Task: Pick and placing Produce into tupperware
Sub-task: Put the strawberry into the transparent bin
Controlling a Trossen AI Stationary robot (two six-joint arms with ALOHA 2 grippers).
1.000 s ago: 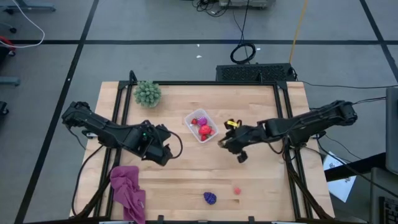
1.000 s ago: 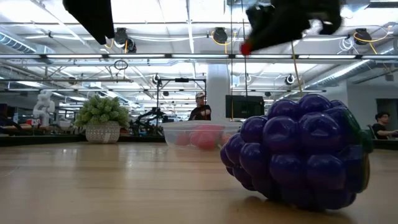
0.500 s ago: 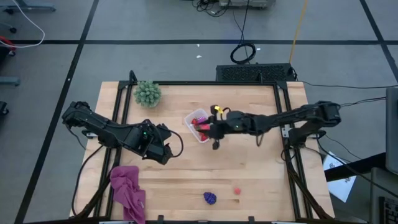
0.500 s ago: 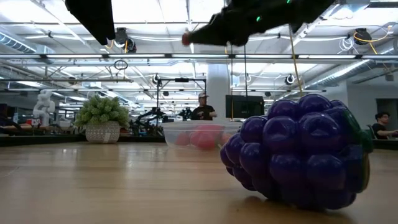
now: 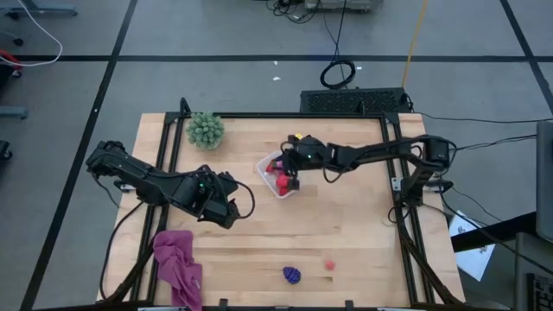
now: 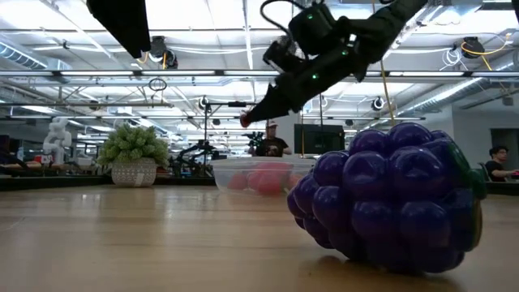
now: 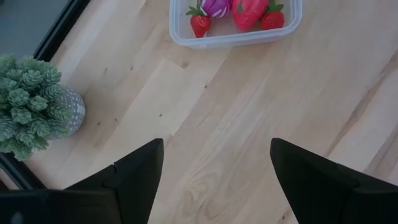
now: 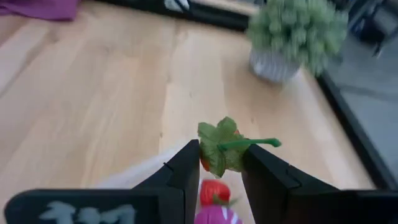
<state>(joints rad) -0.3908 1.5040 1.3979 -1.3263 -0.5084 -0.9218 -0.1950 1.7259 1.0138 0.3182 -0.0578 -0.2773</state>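
Observation:
The clear tupperware (image 5: 262, 164) stands mid-table with red and magenta produce inside (image 7: 249, 12). My right gripper (image 5: 285, 175) hangs over it, shut on a small red fruit with a green leafy top (image 8: 219, 142); its red tip shows in the low view (image 6: 244, 120). My left gripper (image 5: 226, 207) waits open above bare wood left of the container, its fingers wide apart in the left wrist view (image 7: 214, 162). A purple grape bunch (image 5: 292, 275) and a tiny red piece (image 5: 329, 263) lie on the table near its near edge. My right gripper pinches the small red fruit between its two fingers, at their free ends. The green leaves and stem (image 8: 249, 144) stick out past the fingertips. The fingers slant down from the table's right. The fruit is lifted clear, above the tupperware's inside (image 8: 214, 191).
A spiky green plant in a pot (image 5: 205, 130) stands at the far left corner. A magenta cloth (image 5: 177, 263) lies at the near left edge. The grape bunch (image 6: 389, 203) fills the low view's foreground. Bare wood lies between the container and the near edge.
My right gripper has carried the red fruit from right of the table's middle toward the left and far side, coming over the tupperware, and has tipped and dropped lower toward it. It has stayed shut on the fruit.

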